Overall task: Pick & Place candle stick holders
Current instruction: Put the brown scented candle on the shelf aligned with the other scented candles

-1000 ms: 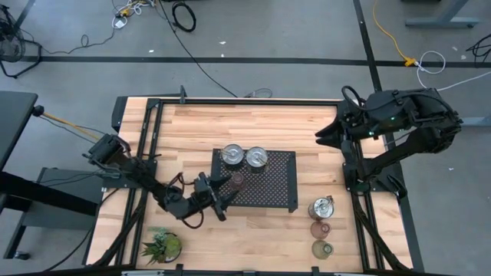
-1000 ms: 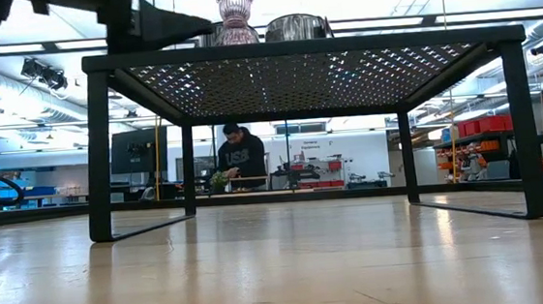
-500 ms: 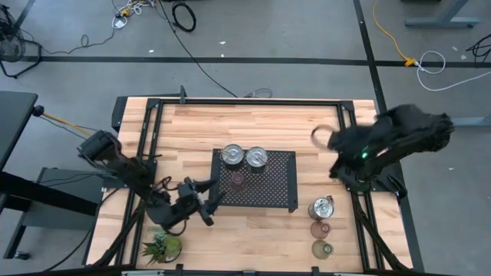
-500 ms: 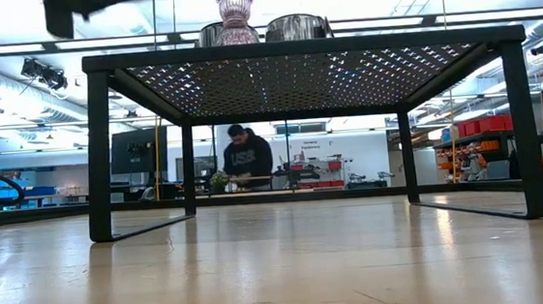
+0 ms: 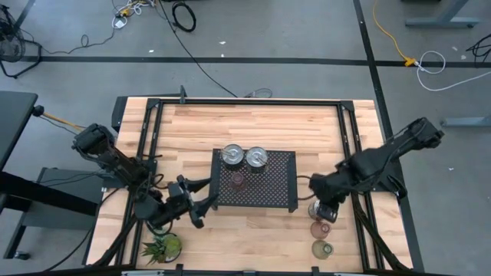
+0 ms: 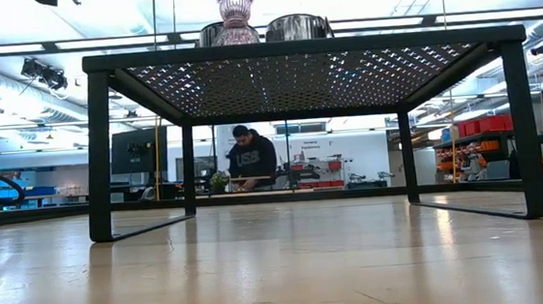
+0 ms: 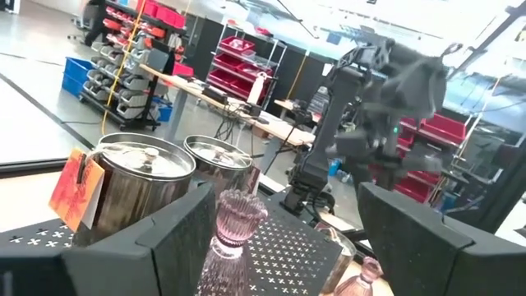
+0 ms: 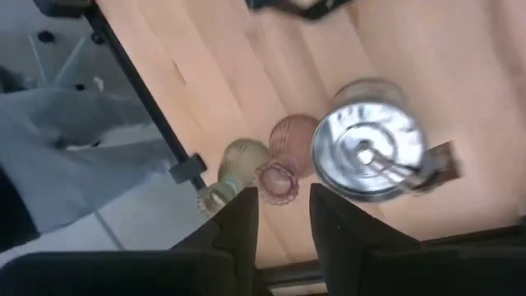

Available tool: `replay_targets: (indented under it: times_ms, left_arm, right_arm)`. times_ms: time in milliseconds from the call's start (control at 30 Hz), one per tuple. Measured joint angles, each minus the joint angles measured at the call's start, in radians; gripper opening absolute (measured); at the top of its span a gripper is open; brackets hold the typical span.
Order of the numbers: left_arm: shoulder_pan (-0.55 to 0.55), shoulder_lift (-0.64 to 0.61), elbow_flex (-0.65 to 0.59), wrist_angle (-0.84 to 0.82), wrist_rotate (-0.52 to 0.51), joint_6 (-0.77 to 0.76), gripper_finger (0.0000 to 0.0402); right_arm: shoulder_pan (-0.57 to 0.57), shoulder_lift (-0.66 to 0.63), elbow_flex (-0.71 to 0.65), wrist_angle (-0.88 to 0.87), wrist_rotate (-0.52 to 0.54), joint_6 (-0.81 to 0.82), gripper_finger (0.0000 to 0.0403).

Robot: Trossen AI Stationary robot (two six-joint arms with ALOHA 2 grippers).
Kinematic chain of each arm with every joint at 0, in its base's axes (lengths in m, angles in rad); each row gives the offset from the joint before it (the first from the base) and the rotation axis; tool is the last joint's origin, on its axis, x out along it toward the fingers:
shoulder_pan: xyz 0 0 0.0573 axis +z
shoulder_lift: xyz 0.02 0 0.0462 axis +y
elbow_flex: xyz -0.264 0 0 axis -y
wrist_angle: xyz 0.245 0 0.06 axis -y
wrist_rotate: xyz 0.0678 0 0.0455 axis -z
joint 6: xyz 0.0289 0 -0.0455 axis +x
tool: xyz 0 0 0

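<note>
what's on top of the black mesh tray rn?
On the mesh tray: two silver holders and one pinkish glass holder. Nothing under it in the low view.

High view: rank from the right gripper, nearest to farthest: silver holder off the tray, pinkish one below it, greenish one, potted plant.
From the right gripper:
1. Shiny silver candle holder, beside it, off the tray.
2. Pinkish-brown glass holder, next toward the table's near edge.
3. Greenish glass holder, at that edge.
4. Small green potted plant, near left corner.
</note>
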Motion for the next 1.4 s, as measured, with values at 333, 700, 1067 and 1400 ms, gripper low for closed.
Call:
replay_targets:
  times_ms: [333,700,1067,1400]
  left_arm:
    - [0.0,0.0,0.0,0.0,0.019,-0.004,0.0298]
    - [0.003,0.0,0.0,0.001,0.019,-0.008,0.0298]
    - [0.003,0.001,0.0,0.002,0.016,-0.026,0.0298]
    - [0.003,0.001,0.0,0.004,0.008,-0.027,0.0298]
  right_arm:
    - [0.061,-0.001,-0.106,0.11,-0.078,0.067,0.0178]
    - [0.061,-0.001,-0.106,0.094,-0.012,0.038,0.0298]
    - [0.061,-0.001,-0.228,0.136,0.057,0.022,0.036]
    - [0.032,0.0,-0.289,0.131,0.079,0.032,0.0347]
